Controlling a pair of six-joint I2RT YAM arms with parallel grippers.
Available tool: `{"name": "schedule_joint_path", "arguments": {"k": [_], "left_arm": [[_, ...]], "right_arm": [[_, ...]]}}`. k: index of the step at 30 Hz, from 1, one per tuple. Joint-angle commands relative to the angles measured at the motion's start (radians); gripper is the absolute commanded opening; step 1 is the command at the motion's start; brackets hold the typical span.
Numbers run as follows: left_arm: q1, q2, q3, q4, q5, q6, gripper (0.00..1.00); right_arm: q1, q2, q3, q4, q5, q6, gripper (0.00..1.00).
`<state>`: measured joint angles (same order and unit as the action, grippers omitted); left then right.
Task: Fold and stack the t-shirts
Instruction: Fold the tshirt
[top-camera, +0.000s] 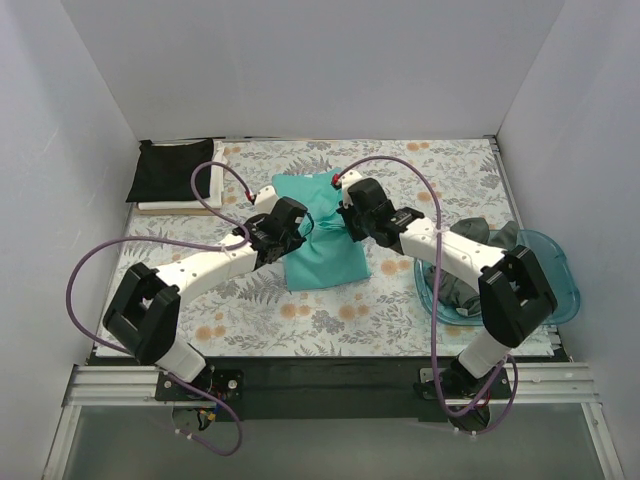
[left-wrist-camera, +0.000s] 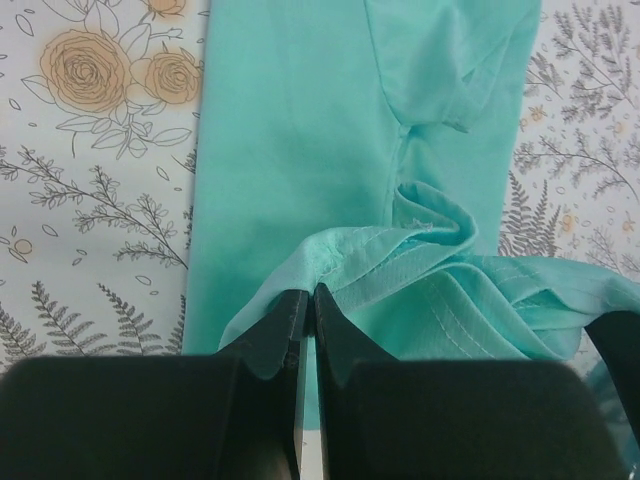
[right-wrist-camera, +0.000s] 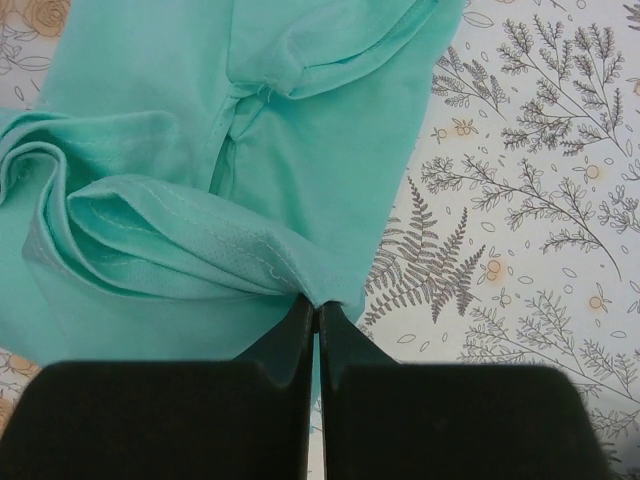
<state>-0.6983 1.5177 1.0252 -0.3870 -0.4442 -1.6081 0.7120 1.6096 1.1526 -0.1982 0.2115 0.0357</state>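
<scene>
While both arms are reaching in over the middle of the table, four t-shirts, one tray and two grippers are showing in all. In the far left corner the black t-shirt (top-camera: 170, 170) is lying folded on top of the white t-shirt (top-camera: 216, 185), which is peeking out along the right side. The two are sitting as one stack close to the left and far edges of the floral tablecloth (top-camera: 250, 310). A band of bare cloth is lying between this stack and the teal t-shirt (top-camera: 325, 255), and a wider bare stretch is running along the near edge in front of the left arm.

The teal t-shirt is lying partly folded in the centre, its long sides running away from the arms and its near hem sitting well short of the near edge. The left gripper (left-wrist-camera: 306, 298) is pinching a bunched fold of it, fingers pressed together on the fabric. Just to the right, the right gripper (right-wrist-camera: 316, 305) is clamping another gathered fold in the same way, with patterned tablecloth lying open on its right.

At the right edge the blue tray (top-camera: 562, 275) is holding the dark grey t-shirt (top-camera: 500, 238), crumpled and partly hidden behind the right arm.
</scene>
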Motion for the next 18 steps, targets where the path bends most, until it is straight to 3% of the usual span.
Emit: {"name": "schedule_joint_path", "arguments": {"k": [1, 18], "left_arm": [[0.028, 0.021, 0.045, 0.022, 0.007, 0.031, 0.00], [0.108, 0.180, 0.081, 0.082, 0.053, 0.048, 0.00]], "right_arm": [[-0.023, 0.035, 0.073, 0.049, -0.035, -0.025, 0.01], [-0.120, 0.243, 0.179, 0.051, -0.138, -0.008, 0.01]]}}
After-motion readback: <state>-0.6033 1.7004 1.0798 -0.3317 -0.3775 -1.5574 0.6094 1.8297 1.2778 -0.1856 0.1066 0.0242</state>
